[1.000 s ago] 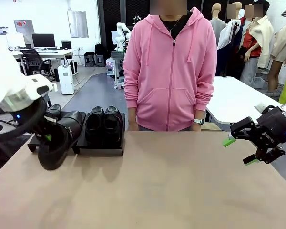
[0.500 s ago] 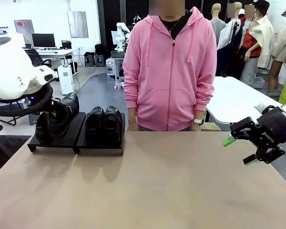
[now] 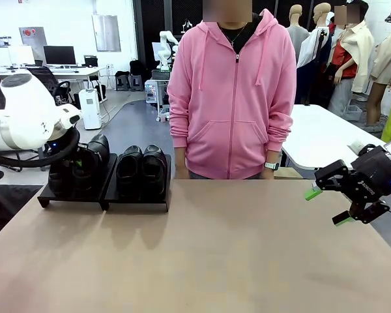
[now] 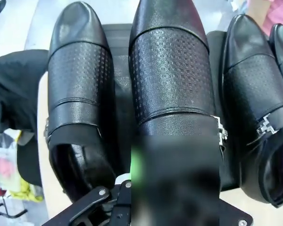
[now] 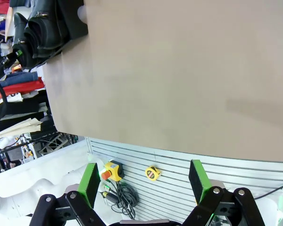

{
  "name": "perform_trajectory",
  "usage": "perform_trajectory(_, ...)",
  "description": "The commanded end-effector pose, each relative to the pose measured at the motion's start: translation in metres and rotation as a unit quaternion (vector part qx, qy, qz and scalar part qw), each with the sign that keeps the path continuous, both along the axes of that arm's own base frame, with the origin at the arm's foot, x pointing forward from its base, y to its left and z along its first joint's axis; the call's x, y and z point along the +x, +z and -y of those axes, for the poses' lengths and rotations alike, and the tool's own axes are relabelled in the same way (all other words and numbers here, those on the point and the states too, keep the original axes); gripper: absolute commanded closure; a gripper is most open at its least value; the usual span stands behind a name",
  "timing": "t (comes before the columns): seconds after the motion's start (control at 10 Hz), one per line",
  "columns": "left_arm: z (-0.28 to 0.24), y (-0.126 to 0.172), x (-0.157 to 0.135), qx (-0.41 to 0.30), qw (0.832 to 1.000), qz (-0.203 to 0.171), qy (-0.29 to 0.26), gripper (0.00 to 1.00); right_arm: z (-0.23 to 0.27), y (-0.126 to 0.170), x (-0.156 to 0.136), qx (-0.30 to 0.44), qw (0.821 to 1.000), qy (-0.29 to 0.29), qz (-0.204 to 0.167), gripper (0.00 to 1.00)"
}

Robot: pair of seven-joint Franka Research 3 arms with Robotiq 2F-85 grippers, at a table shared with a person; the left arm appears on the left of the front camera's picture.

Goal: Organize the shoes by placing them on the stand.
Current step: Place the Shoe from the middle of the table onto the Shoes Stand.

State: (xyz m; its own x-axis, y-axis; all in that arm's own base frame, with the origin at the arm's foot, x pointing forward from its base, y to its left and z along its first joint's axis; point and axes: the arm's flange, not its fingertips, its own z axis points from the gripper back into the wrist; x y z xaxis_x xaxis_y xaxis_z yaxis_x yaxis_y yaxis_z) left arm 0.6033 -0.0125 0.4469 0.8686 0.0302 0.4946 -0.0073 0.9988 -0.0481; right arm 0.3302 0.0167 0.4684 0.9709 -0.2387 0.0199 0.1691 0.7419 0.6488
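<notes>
Stand (image 3: 135, 203): low black platform, far-left part of bench (image 3: 208, 254), near the far edge. Two panels side by side.

Shoes: right panel carries a pair (image 3: 141, 171), toes pointing toward the person. Left panel, per left wrist view: one shoe (image 4: 78, 89) sits on the outer side; held shoe (image 4: 172, 80) lies just beside it, toe pointing the same way. The next shoe (image 4: 254, 99) with metal buckle is on the adjacent panel. Whether the held shoe's sole is fully down on the panel: cannot tell.

Left claw (image 3: 78, 164): clamped on the held shoe at its heel/opening end; green pad edge visible against the leather in left wrist view. Left arm enters from picture left in front view, white wrist housing above the left panel, claw angled down over the stand.

Right claw (image 3: 326, 205): jaws spread wide, nothing between the green pads (image 5: 89, 181). Hovers off the right edge of the bench, well apart from the stand, fingers angled toward bench centre. Right wrist view looks down across bare bench surface, w/ stand and shoes at the far corner.

Person (image 3: 231, 91): pink hoodie, standing at far side of bench, arms hanging at sides.
</notes>
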Motion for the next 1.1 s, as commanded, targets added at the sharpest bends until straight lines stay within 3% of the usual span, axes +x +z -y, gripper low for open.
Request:
perform_trajectory(0.0, -0.001, 0.009, 0.005, -0.003, 1.0, -0.001, 0.005, 1.0, -0.003, 0.001, 0.001, 0.011, 1.0, -0.001, 0.0, 0.0)
perform_trajectory(0.1, 0.0, 0.006, 0.006, -0.001, 1.0, 0.004, 0.004, 1.0, -0.003, 0.001, 0.001, 0.011, 1.0, -0.001, 0.0, 0.0)
perform_trajectory(0.2, 0.0, 0.005, 0.007, -0.002, 1.0, 0.007, 0.007, 0.42, -0.003, 0.001, 0.001, 0.011, 1.0, -0.001, 0.0, 0.0)
perform_trajectory(0.3, 0.002, 0.004, 0.007, 0.001, 1.0, 0.01, 0.01, 0.0, -0.003, 0.001, 0.001, 0.011, 1.0, -0.001, 0.0, 0.0)
perform_trajectory(0.5, 0.003, 0.008, -0.001, 0.002, 1.0, 0.019, 0.007, 0.0, -0.003, 0.001, 0.001, 0.011, 1.0, -0.001, 0.0, 0.0)
perform_trajectory(0.7, 0.01, 0.028, -0.029, 0.006, 0.999, 0.048, -0.009, 0.0, -0.003, 0.001, 0.001, 0.011, 1.0, -0.001, 0.0, 0.0)
perform_trajectory(0.9, 0.024, 0.063, -0.086, -0.012, 0.998, 0.04, -0.049, 0.0, -0.003, 0.001, 0.001, 0.011, 1.0, -0.001, 0.0, 0.0)
perform_trajectory(1.0, 0.031, 0.079, -0.13, -0.025, 0.996, -0.005, -0.089, 0.0, -0.003, 0.001, 0.001, 0.011, 1.0, -0.001, 0.0, 0.0)
